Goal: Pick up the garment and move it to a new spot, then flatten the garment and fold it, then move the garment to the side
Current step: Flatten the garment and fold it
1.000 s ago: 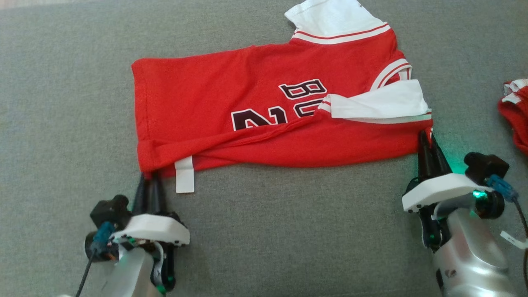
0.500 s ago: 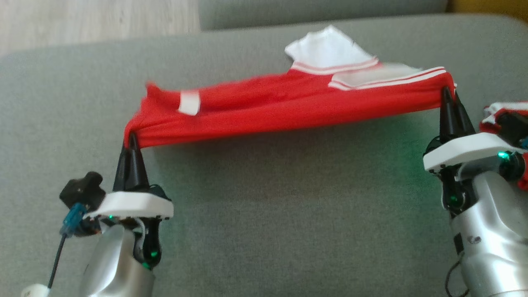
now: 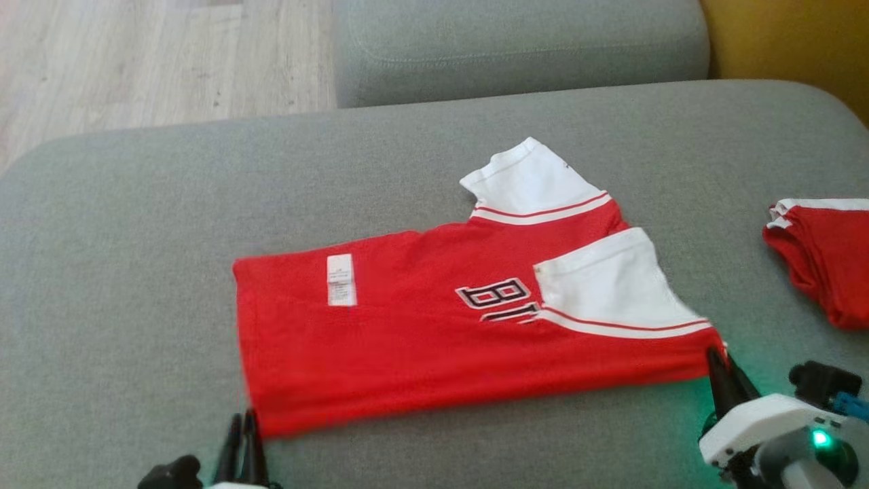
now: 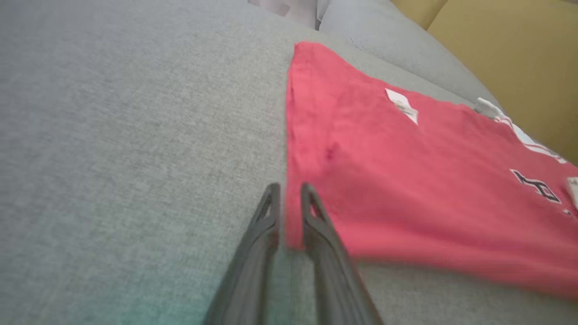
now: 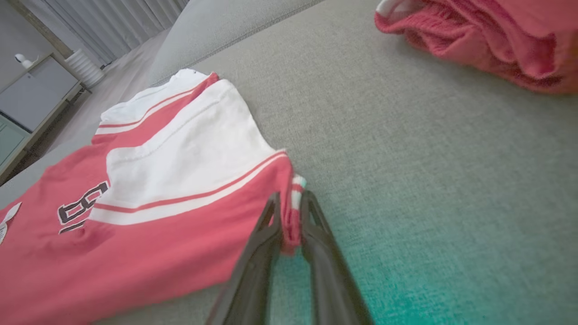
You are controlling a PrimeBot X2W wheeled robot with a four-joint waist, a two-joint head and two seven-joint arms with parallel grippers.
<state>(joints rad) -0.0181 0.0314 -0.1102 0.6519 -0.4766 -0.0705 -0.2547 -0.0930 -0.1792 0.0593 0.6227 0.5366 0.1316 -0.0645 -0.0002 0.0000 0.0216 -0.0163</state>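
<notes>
Clamps soft red-and-white jersey garment (image 3: 407,346) at right corner in right gripper (image 5: 290,196); seemingly pinches left corner in left gripper (image 4: 290,187), blurred. Lies flat toward near edge of grey fabric cushion (image 3: 136,238); limp, light, best held by corners.

Pretty clearly someone's home, a living room by the look of it. The main giveaway is a big grey fabric sofa (image 3: 136,224), with another grey cushion (image 3: 516,47) butted up against its far edge. Past the sofa's far left corner there's pale wood-plank floor (image 3: 136,61). Past its far right corner is something mustard-yellow (image 3: 787,41), wall or furniture, can't tell. Further off beyond the sofa, the right wrist view catches grey curtains (image 5: 113,22) and a low grey cabinet (image 5: 36,95). A red jersey (image 3: 421,339) and another red garment (image 3: 828,265) lie on the sofa.
</notes>
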